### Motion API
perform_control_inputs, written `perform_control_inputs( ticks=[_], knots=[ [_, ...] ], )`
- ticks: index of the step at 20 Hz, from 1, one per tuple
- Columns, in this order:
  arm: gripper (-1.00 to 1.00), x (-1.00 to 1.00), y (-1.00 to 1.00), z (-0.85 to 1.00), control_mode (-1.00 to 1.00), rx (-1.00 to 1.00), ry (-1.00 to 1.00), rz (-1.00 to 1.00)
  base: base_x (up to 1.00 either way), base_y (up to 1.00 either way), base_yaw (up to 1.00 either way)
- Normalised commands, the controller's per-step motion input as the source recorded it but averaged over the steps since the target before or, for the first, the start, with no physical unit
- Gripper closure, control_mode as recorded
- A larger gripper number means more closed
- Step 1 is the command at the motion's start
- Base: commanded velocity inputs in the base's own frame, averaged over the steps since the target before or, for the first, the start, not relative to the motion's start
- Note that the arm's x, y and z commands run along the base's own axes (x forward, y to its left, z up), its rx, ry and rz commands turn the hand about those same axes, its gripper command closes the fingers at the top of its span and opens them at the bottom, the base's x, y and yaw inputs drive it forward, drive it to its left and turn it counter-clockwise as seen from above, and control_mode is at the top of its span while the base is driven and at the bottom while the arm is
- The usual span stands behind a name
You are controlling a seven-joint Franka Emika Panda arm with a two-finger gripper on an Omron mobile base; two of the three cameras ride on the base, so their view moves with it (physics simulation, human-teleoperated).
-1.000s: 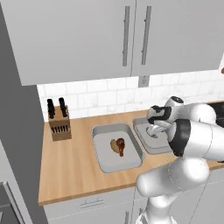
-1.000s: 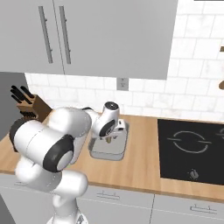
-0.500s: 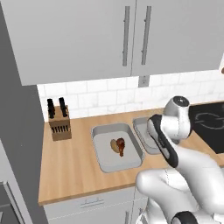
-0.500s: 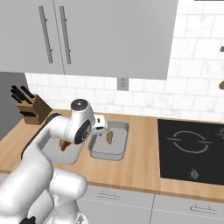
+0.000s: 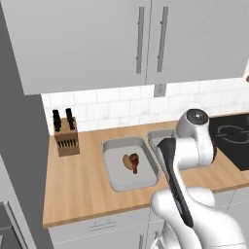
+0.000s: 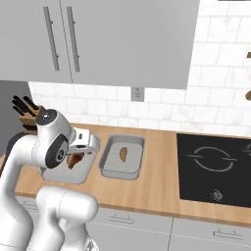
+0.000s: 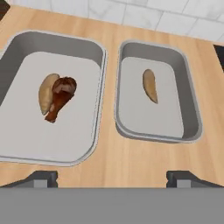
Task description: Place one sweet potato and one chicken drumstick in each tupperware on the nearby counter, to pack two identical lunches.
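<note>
Two grey tupperware trays sit side by side on the wooden counter [image 7: 131,157]. The left tupperware [image 7: 52,135] [image 5: 124,179] holds a tan sweet potato [image 7: 46,98] with a dark red-brown chicken drumstick [image 7: 61,96] [image 5: 134,163] [image 6: 75,160] lying against it. In the right tupperware [image 7: 148,120] [image 6: 117,172] one sweet potato [image 7: 150,85] [image 6: 123,153] lies alone. My gripper [image 7: 113,179] hangs open and empty above the counter's near edge, in front of both trays. The arm covers part of the right tray in the left base view.
A wooden knife block [image 5: 65,137] [image 6: 27,110] stands at the back left of the counter. A black glass cooktop [image 6: 215,166] [image 5: 236,136] lies to the right of the trays. White tiled wall and grey upper cabinets rise behind.
The arm has pulled back from low over the right tray toward the counter's front, and the jaws have spread wider. A sweet potato now lies free in that tray.
</note>
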Motion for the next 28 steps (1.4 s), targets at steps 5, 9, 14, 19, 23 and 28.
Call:
perform_control_inputs(
  ticks=[5,9,14,19,23,28],
  knots=[
    [-1.00,-0.62,0.06,0.23,-1.00,0.00,-0.12,0.07,0.00,0.00,0.00],
    [-1.00,-0.33,-0.04,-0.15,1.00,0.03,-0.04,0.16,-0.14,0.00,0.08],
    [-1.00,0.00,0.00,0.00,1.00,0.00,0.00,0.00,-0.87,0.00,0.33],
    [-1.00,0.00,0.00,0.00,1.00,0.00,0.00,0.00,-1.00,0.10,0.23],
    [-1.00,0.00,0.00,0.00,1.00,0.00,0.00,0.00,-1.00,0.55,0.21],
    [-1.00,0.00,0.00,0.00,1.00,0.00,0.00,0.00,-0.78,1.00,0.37]
  ],
)
